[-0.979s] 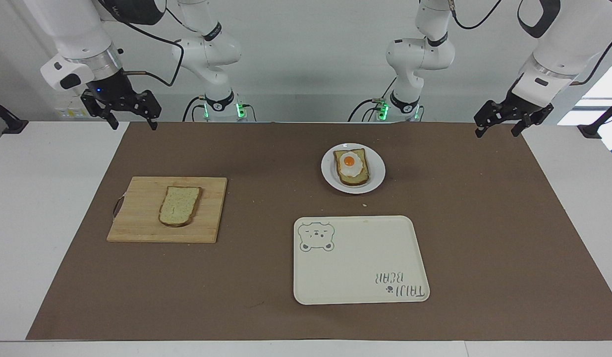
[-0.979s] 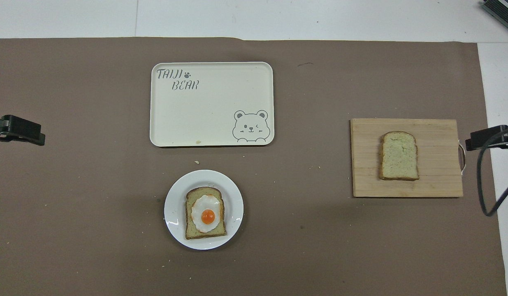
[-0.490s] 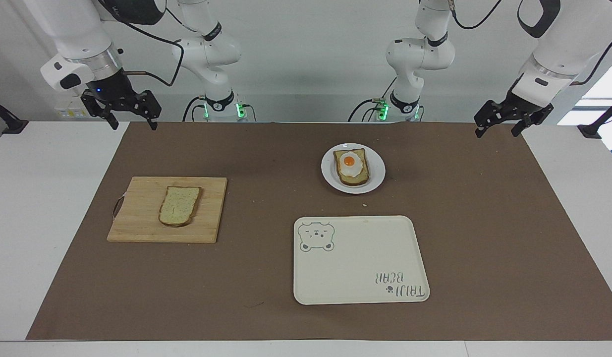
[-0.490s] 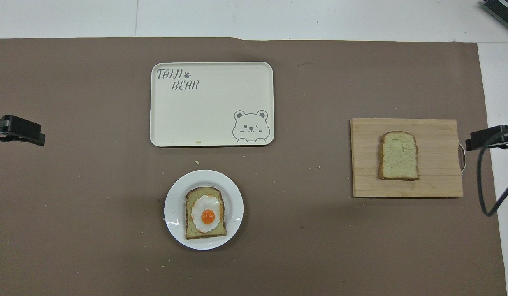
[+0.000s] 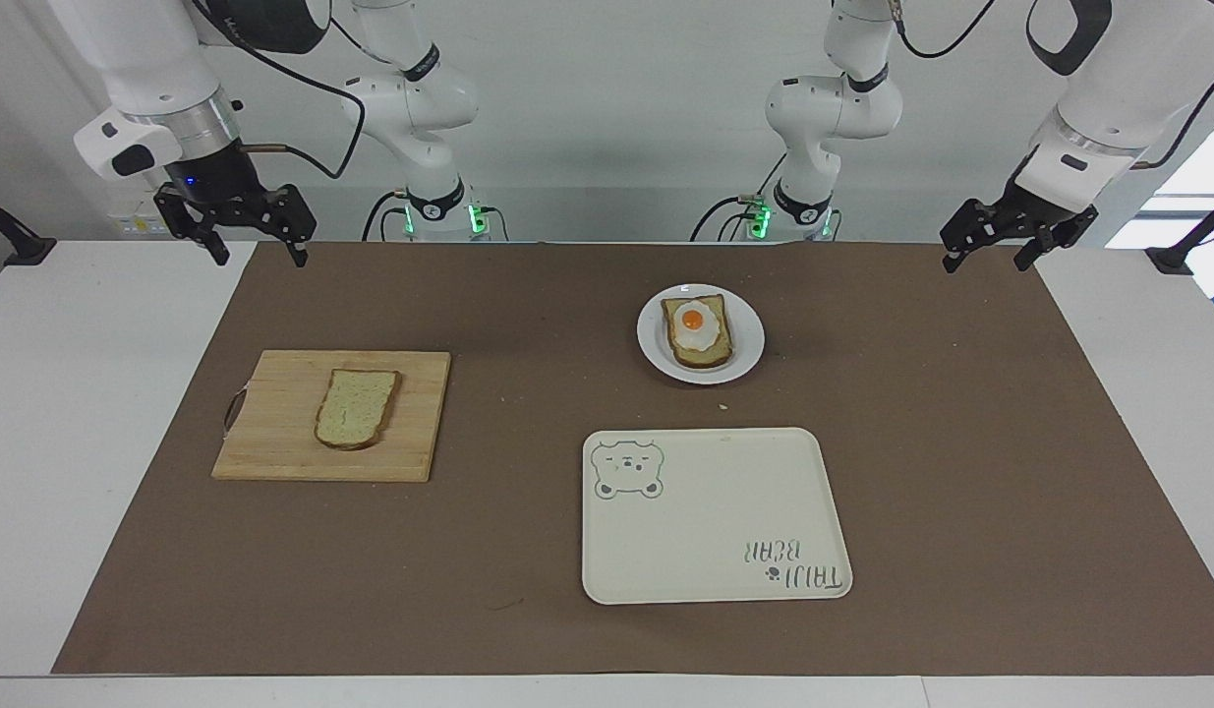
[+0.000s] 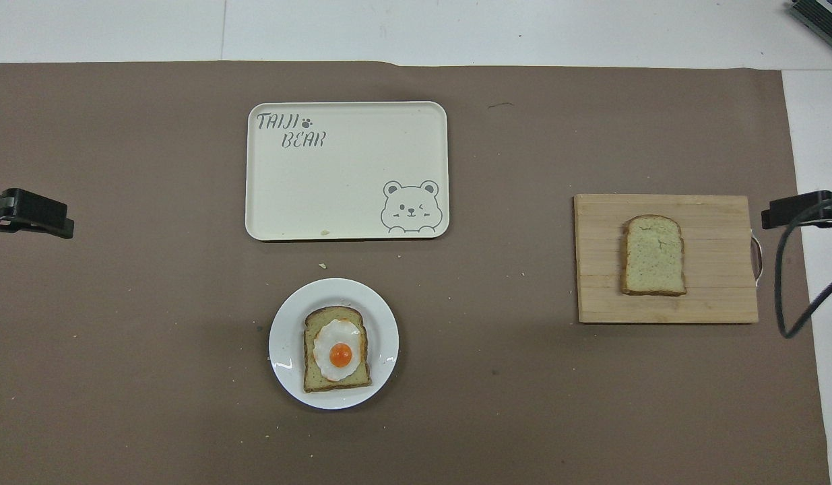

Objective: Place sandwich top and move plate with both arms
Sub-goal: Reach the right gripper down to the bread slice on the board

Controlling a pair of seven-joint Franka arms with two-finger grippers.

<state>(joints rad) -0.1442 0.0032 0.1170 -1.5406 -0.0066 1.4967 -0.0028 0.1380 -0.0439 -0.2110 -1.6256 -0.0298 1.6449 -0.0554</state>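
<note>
My arms are white with grey joints, and both my left end effector (image 5: 990, 251) and my right end effector (image 5: 256, 251) are black. The table (image 5: 76, 393) is white under a plain brown mat (image 5: 960, 442); the sandwich top (image 5: 355, 407) is pale, speckled, brown-crusted bread on a light wooden striped-grain cutting board (image 5: 272, 442). The plate (image 5: 746, 339) is plain white and carries a brown-crusted slice with a white, orange-yolked fried egg (image 5: 695, 326), and the tray (image 5: 705, 531) is cream with a grey bear drawing and grey lettering.

White table (image 5: 76, 413) carries brown mat (image 5: 528, 551).
</note>
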